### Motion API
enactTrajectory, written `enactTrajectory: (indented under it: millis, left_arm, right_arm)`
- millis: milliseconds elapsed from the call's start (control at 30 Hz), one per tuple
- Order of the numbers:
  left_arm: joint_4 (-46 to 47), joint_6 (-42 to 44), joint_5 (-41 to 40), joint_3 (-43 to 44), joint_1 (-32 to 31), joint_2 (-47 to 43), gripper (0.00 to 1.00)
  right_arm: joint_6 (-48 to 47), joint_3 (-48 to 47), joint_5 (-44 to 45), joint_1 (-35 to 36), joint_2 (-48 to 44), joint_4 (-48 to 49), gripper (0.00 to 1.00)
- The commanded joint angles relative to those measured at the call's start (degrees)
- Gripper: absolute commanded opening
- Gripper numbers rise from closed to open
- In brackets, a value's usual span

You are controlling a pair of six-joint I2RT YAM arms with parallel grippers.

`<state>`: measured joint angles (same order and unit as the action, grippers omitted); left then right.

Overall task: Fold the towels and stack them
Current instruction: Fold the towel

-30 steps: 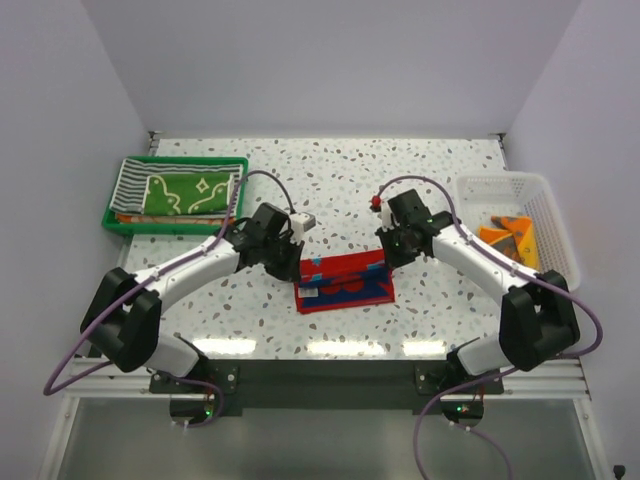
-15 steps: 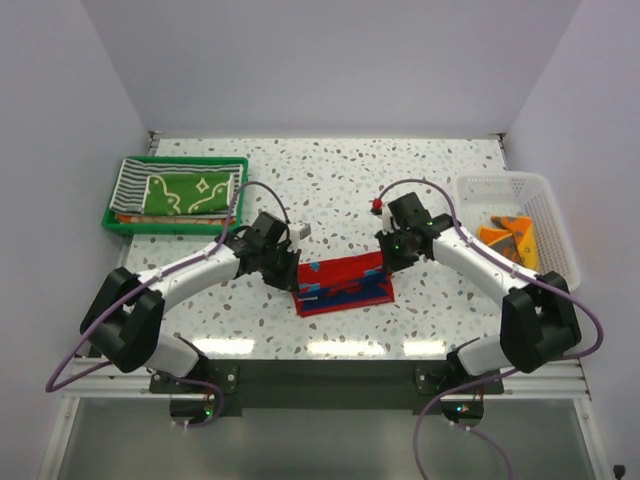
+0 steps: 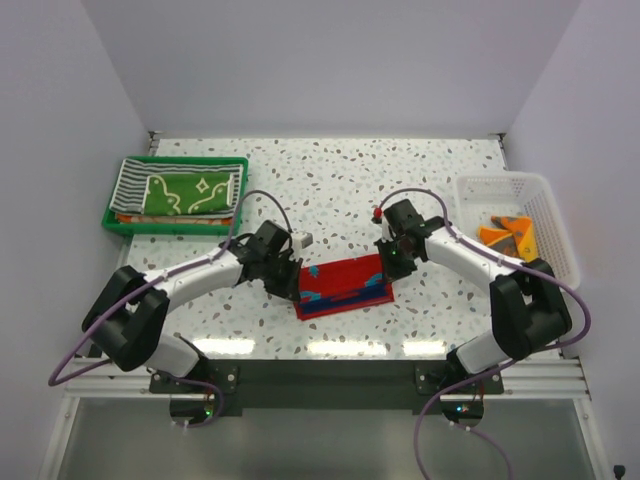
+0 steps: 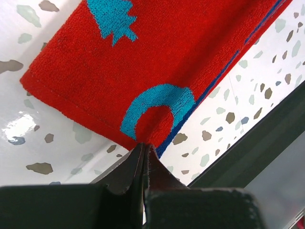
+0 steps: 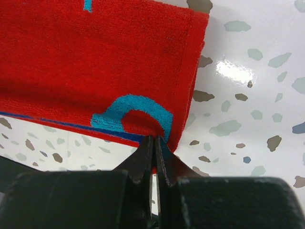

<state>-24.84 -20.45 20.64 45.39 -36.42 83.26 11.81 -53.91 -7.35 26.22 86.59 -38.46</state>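
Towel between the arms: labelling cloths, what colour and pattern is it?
The towel is red with turquoise shapes and a blue stripe; clearest in left wrist view.

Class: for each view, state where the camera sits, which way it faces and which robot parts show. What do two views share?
Top external: above, behind the bases, facing down at the table; both arms show.
Left wrist: on its arm, facing past the left gripper at the red towel.
Right wrist: likewise, past the right gripper.
Shared: red towel.
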Motion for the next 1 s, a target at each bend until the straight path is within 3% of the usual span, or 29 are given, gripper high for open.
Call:
enactTrajectory:
  millis: [0,133,333,433,500,533,667,800,967]
  left_arm:
    - [-3.5,0.8,-1.0,-1.0,-0.9,0.6,0.00]
    - [-3.4,0.2,-1.1,-1.3,-1.5,0.1,0.01]
    - [-4.2,-0.2,-1.2,-2.1,-2.1,-1.7,0.11]
    - [-4.5,-1.4,-0.3,-2.3,-3.6,-4.3,0.36]
    - [-4.7,-2.4,0.5,-2.8,-4.3,-5.9,0.45]
    - [-4.8,-3.3,1.3,-2.9,-4.7,-7.7,0.55]
    - [-5.2,-5.7,3.6,-3.8,-6.6,-13.6,0.72]
    - [-5.4,-8.0,1.2,-0.3,-6.5,-17.5,0.72]
    - [-2.2,-10.1,-5.1,4.3,-6.5,-13.3,0.58]
  right_arm:
    - [0.5,0.6,2.7,-0.9,-0.5,-0.1,0.04]
    - [0.9,1.2,1.4,-0.8,-1.1,0.3,0.07]
    - [2.2,3.5,-4.2,-0.6,-4.7,1.0,0.27]
    - [3.5,4.9,-4.9,-0.6,-7.3,0.1,0.32]
    - [3.8,5.6,-4.9,-0.6,-9.0,-0.8,0.33]
    - [4.0,6.1,-5.3,-0.6,-11.2,-1.8,0.34]
    - [4.1,6.3,-7.8,-0.6,-15.3,-3.5,0.36]
    - [5.2,4.8,-6.2,-0.6,-17.9,-2.8,0.35]
    - [10.8,4.7,-8.7,-0.6,-17.5,7.9,0.30]
